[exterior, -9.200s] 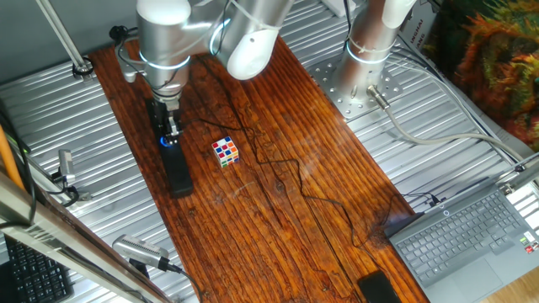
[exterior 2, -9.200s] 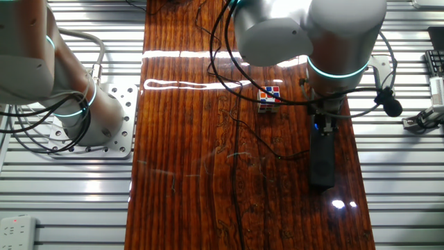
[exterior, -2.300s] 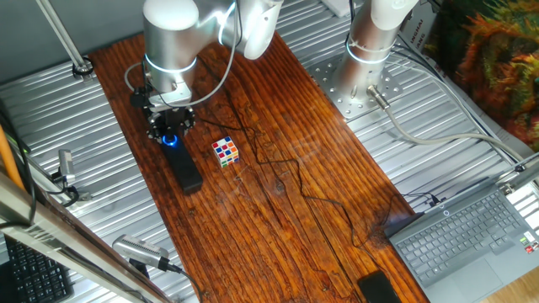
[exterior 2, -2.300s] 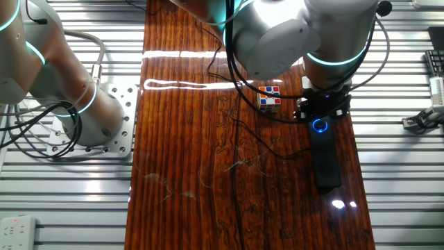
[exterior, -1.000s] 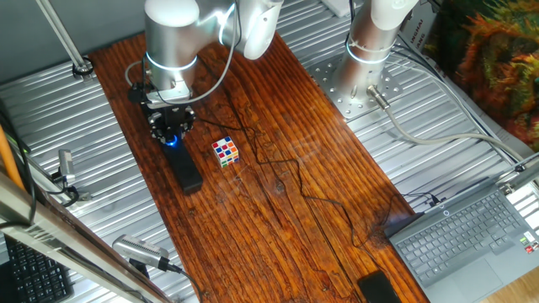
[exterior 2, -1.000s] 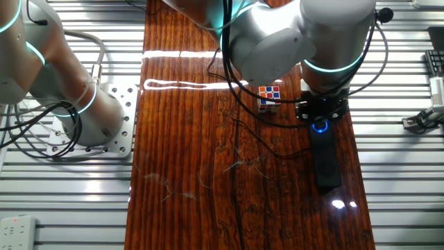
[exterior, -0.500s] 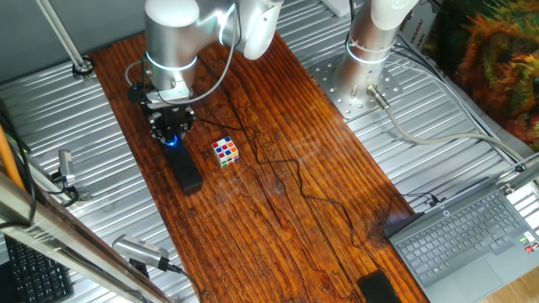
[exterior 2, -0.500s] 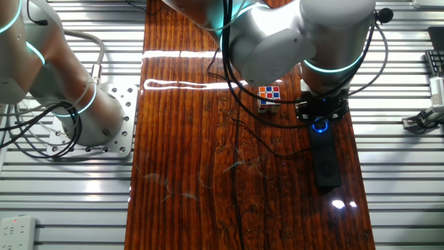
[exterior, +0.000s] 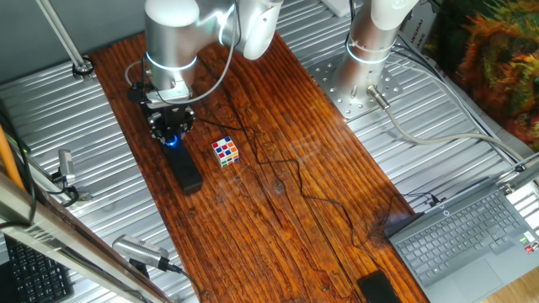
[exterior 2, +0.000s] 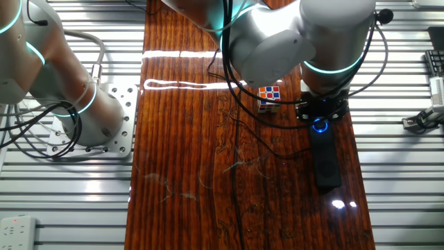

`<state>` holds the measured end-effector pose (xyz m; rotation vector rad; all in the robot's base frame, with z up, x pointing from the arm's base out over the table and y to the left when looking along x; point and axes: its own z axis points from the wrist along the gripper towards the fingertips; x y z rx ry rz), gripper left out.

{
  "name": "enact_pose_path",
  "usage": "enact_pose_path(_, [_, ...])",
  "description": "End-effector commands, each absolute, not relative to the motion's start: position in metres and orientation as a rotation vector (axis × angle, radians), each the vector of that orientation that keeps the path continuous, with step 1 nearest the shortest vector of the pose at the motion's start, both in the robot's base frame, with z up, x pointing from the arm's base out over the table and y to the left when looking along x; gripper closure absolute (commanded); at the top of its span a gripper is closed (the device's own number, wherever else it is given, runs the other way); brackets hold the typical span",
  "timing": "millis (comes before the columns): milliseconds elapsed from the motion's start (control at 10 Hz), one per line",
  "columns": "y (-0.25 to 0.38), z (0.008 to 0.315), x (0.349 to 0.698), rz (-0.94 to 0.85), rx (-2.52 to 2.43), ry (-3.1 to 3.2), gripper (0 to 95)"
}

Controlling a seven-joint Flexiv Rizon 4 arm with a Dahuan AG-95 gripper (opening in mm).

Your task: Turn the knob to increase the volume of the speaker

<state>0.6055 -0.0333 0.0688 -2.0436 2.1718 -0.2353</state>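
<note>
1. Gripper [exterior: 169,128] [exterior 2: 320,113] sits right over the knob [exterior: 172,140] [exterior 2: 319,126] at the speaker's [exterior: 183,168] [exterior 2: 325,161] far end; can't tell if the fingers are actually pinching it.
2. Cube [exterior: 225,151] [exterior 2: 270,97] sits near the speaker, not touching.
3. Thin black cable [exterior: 290,172] snakes across the table [exterior: 278,109].
4. Laptop [exterior: 467,236] way off right.

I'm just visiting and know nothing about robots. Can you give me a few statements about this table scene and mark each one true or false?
1. The gripper is at the knob end of the speaker. True.
2. The knob's ring glows red. False: it glows blue.
3. The puzzle cube sits on top of the speaker. False: it stands on the wooden table beside it.
4. A laptop lies open off the far corner of the wood. True.
</note>
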Motion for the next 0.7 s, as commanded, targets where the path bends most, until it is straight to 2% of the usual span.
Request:
enact_pose_path(100, [-0.0330, 0.0688, 0.6054, -0.230, -2.042, 2.172, 57.0])
enact_pose_path(400, [-0.0330, 0.0687, 0.6055, -0.230, -2.037, 2.176, 57.0])
enact_pose_path(500, [-0.0330, 0.0687, 0.6055, -0.229, -2.036, 2.176, 76.0])
enact_pose_path(700, [-0.0330, 0.0683, 0.6058, -0.231, -2.030, 2.173, 76.0])
